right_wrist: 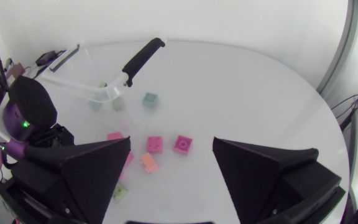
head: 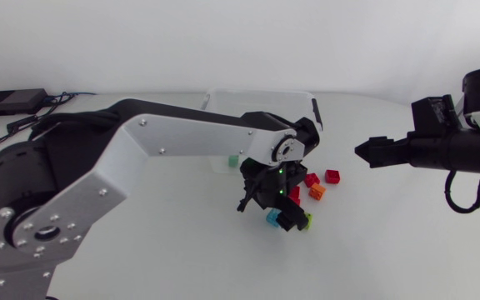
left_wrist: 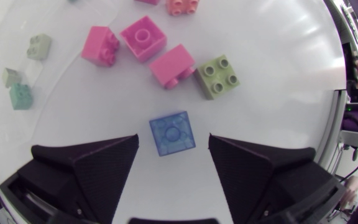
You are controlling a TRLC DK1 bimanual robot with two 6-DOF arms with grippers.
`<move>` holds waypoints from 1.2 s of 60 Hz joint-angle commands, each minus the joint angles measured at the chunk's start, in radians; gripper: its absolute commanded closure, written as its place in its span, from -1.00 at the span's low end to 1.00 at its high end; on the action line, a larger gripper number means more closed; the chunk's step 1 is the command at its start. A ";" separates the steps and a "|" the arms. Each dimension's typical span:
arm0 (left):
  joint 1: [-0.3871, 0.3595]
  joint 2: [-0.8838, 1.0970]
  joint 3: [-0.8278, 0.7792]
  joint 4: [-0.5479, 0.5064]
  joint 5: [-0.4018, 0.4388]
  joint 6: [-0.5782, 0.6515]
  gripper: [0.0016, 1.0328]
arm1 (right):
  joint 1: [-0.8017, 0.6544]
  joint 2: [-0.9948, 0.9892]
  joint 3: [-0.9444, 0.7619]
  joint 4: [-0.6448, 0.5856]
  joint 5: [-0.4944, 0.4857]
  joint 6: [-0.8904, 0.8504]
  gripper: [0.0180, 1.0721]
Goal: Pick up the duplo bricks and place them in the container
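A translucent blue brick (left_wrist: 173, 132) lies on the table between the fingers of my left gripper (left_wrist: 173, 157), which stands open with a gap on each side of the brick. From above, the left gripper (head: 280, 213) hangs over the cyan-blue brick (head: 272, 218). Just ahead lie a green brick (left_wrist: 217, 76) and several pink-red bricks (left_wrist: 172, 65). The clear container (head: 261, 108) stands behind them with a green brick (head: 232, 158) inside. My right gripper (head: 359, 151) is open and holds nothing, off to the right of the brick cluster.
Red bricks (head: 332, 176) and an orange brick (head: 317, 192) lie right of the left gripper, with a green one (head: 307, 221) at the front. The container's lid clip or handle (right_wrist: 143, 59) is black. My left arm (head: 182, 137) spans the table's left half.
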 commanded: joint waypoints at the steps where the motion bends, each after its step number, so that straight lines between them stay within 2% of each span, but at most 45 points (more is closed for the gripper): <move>1: -0.010 0.049 0.046 -0.029 -0.006 -0.038 -0.45 | -0.028 -0.026 -0.042 0.007 -0.024 -0.034 -0.82; 8: -0.015 0.076 0.074 -0.042 -0.006 -0.048 -0.31 | -0.060 -0.034 -0.076 0.008 -0.050 -0.053 -0.82; 9: -0.015 0.084 0.080 -0.047 -0.006 -0.053 -0.22 | -0.066 -0.035 -0.081 0.010 -0.055 -0.057 -0.82; 14: -0.012 0.095 0.085 -0.048 -0.008 -0.061 -0.04 | -0.083 -0.029 -0.097 0.015 -0.066 -0.077 -0.81; 16: -0.009 0.099 0.085 -0.048 -0.013 -0.062 0.13 | -0.085 -0.021 -0.102 0.018 -0.067 -0.088 -0.81; 29: 0.019 0.021 0.023 -0.041 -0.019 -0.047 0.20 | -0.101 0.063 -0.094 0.041 -0.149 -0.227 -0.81; 33: 0.036 -0.059 -0.038 -0.015 -0.039 -0.030 0.20 | -0.103 0.111 -0.081 0.050 -0.150 -0.273 -0.82; 41: 0.062 -0.221 -0.167 0.036 -0.045 -0.013 0.20 | -0.129 0.229 -0.033 0.053 -0.213 -0.365 -0.82; 54: 0.094 -0.487 -0.346 0.119 -0.071 0.015 0.18 | -0.129 0.371 0.050 0.045 -0.213 -0.554 -0.88; 64: 0.100 -0.686 -0.483 0.218 -0.109 0.036 0.14 | -0.129 0.500 0.189 -0.096 -0.213 -0.692 -0.89; 67: 0.105 -0.758 -0.524 0.241 -0.115 0.042 0.14 | -0.131 0.546 0.254 -0.183 -0.216 -0.789 -0.89; 72: 0.113 -0.823 -0.564 0.258 -0.128 0.042 0.13 | -0.128 0.582 0.281 -0.188 -0.211 -0.852 -0.89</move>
